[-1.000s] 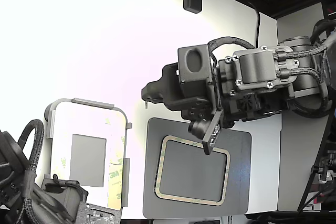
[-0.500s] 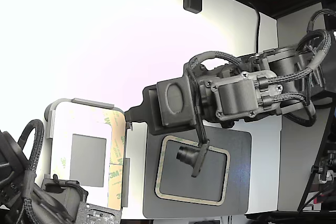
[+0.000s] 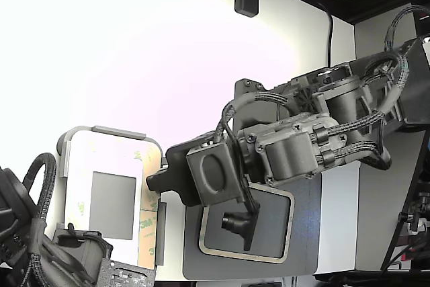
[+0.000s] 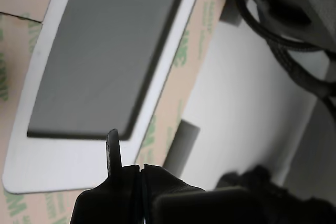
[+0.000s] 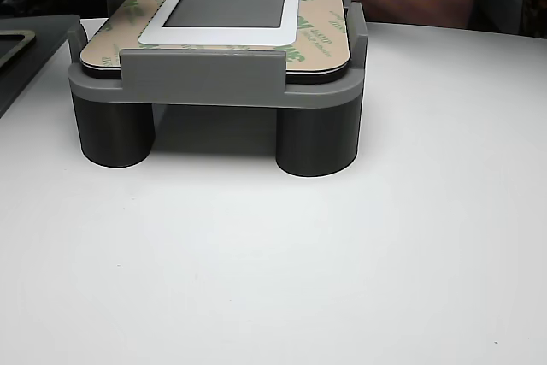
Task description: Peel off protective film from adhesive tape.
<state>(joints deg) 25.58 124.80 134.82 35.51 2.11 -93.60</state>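
Note:
A white rounded panel (image 3: 86, 159) with a grey window lies in a grey fixture (image 5: 205, 83). The protective film (image 3: 149, 214) is a tan strip with green logos along the panel's edge on the exterior view's right; it also shows in the wrist view (image 4: 178, 72) and the other view (image 5: 318, 14). The adhesive tape beneath it is hidden. A whitish strip with faint green logos (image 3: 79, 205) edges the opposite side. My gripper (image 3: 152, 183) hovers at the film-side edge. In the wrist view my gripper (image 4: 140, 168) has its jaws together just above the film, with nothing seen between them.
A tan rounded-rectangle ring (image 3: 293, 223) lies on a dark plate (image 3: 306, 186) at the exterior view's right, partly under my arm. A second arm with black cables (image 3: 33, 233) sits at the lower left, by the fixture's near end.
My arm has swung from above the tan ring toward the exterior view's left and lower. Its tip now stands at the panel's film-side edge.

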